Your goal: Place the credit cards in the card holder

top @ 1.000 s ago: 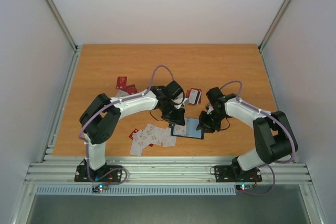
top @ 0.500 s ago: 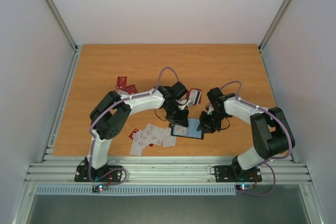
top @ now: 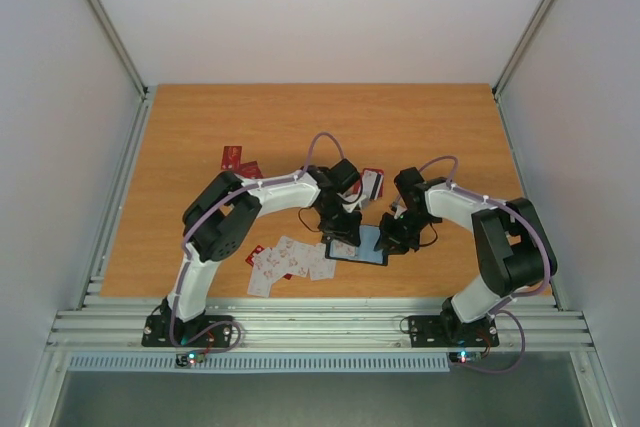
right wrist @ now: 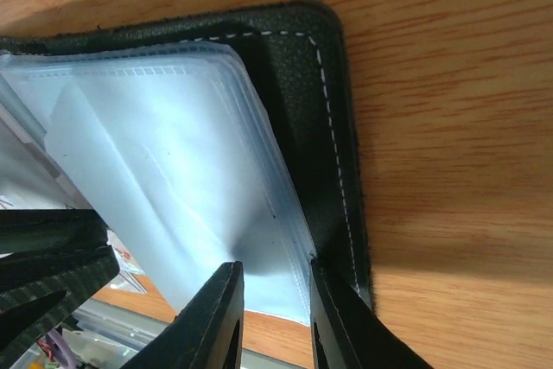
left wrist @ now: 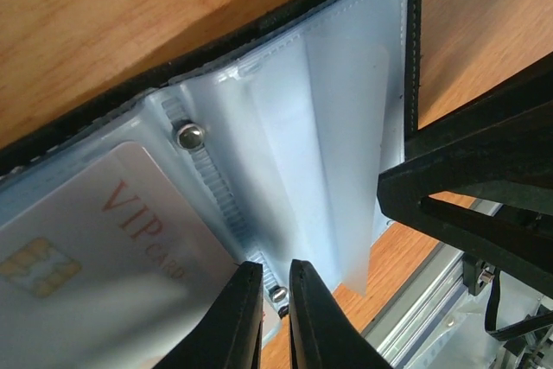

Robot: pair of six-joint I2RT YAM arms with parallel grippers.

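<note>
A: Left wrist view: where's the card holder (left wrist: 346, 127)?
B: Lying open on the table (left wrist: 86, 23). Jaws of the left gripper (left wrist: 275, 278) nearly meet beside a VIP card (left wrist: 104, 239), grip unclear; the right gripper (right wrist: 275, 278) is part open at the edge of the holder's clear sleeves.

Top external: high, behind arm bases, looking down over whole orange-brown wooden table (top: 200, 137); far.
Left wrist, right wrist: pressed close, looking down own black fingers (left wrist: 233, 326) (right wrist: 216, 317).
All three share black folding card holder (top: 368, 243) with pale blue plastic sleeves, toward table's 6 o'clock.
</note>
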